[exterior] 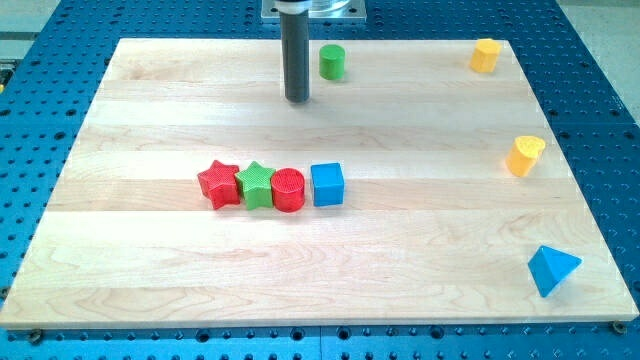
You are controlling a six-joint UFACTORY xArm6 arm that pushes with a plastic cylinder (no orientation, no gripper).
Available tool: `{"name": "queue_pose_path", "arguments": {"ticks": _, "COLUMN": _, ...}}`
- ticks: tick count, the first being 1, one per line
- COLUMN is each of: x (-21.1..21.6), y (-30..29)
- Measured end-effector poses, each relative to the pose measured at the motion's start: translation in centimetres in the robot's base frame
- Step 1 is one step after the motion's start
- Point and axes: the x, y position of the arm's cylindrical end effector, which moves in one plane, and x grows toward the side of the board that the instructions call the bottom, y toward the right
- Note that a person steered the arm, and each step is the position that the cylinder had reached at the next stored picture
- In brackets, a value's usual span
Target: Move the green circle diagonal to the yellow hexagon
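My tip [297, 99] sat on the wooden board [150, 260] near the view's top, a bare rod end with no jaws, touching no block. The green circle [332, 62] stood just to the tip's right and slightly toward the view's top, close but apart from it. The yellow hexagon [485, 55] lay well to the tip's right, near the board's top-right corner, level with the green circle and well apart from it. A 2nd yellow block [524, 155], shape unclear, lay far right of the tip and lower.

Below the tip, toward the view's bottom, 4 blocks formed a row: red star [217, 185], green star [256, 185], red circle [288, 189], blue cube [327, 184], left to right, the first 3 touching and the cube just apart. The red circle sat almost directly below the tip. The blue triangle [552, 269] lay far to the lower right, near the board's edge.
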Motion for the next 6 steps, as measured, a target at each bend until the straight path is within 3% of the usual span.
{"name": "queue_pose_path", "arguments": {"ticks": 1, "x": -1.0, "y": -0.7}}
{"name": "queue_pose_path", "arguments": {"ticks": 3, "x": -7.0, "y": 1.9}}
{"name": "queue_pose_path", "arguments": {"ticks": 5, "x": -7.0, "y": 13.0}}
{"name": "queue_pose_path", "arguments": {"ticks": 6, "x": -7.5, "y": 14.4}}
